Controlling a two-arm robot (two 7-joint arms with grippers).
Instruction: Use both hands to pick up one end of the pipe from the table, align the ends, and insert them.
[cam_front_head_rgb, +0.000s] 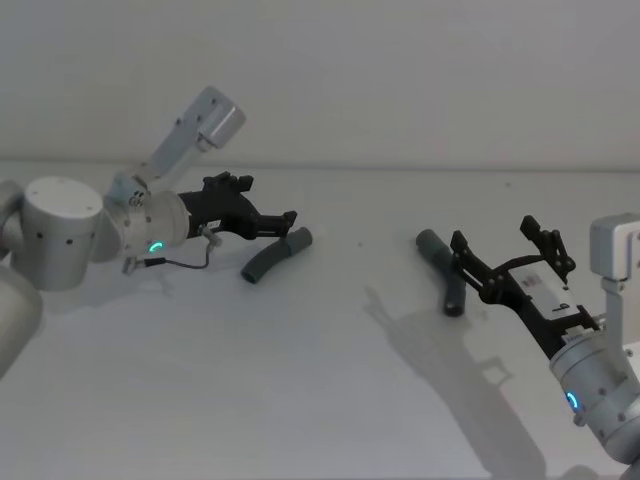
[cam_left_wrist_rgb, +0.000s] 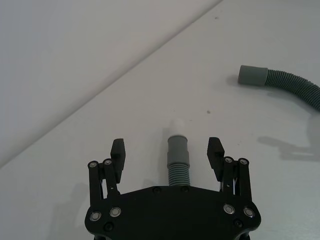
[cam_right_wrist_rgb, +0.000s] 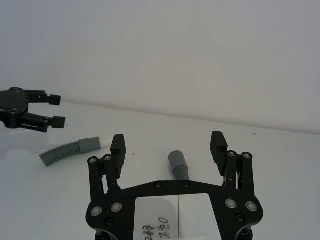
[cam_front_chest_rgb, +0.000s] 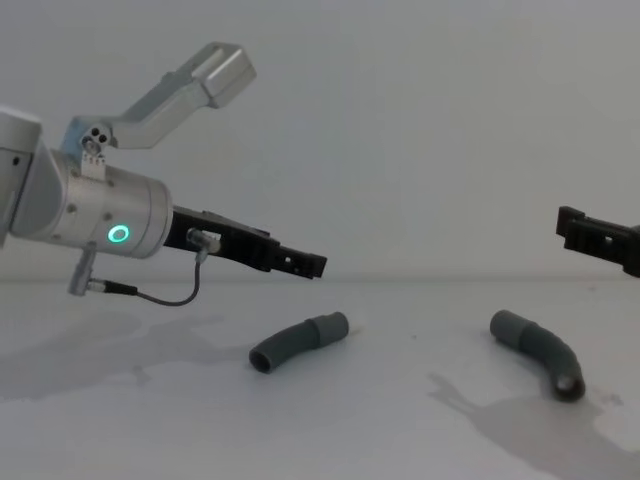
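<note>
Pipe pieces lie apart on the white table (cam_front_head_rgb: 300, 390), neither one lifted yet. Taking the head view as a clock face, the left piece (cam_front_head_rgb: 270, 258) sits between eight and nine o'clock and its lighter cuff (cam_front_head_rgb: 301, 238) points toward two. The right piece (cam_front_head_rgb: 449, 278) sits at about three o'clock, bent, and its cuff (cam_front_head_rgb: 429, 242) points toward ten.

The left gripper (cam_front_head_rgb: 283, 224) hovers above its piece with fingers spread wide. From its wrist camera the cuff lines up between the fingers. The right gripper (cam_front_head_rgb: 492, 230) is equally wide open, reaching in from five o'clock, and its piece's cuff likewise sits between the fingers.

The step in hand looks to be the descent to grasp. I would have each gripper close on the ribbed body just behind the cuff, leaving the cuff itself free for mating. A small white tip seems to poke out of the left cuff, so that end should stay unpinched. The curved pieces may roll, so a straight, centred drop matters before squeezing.
</note>
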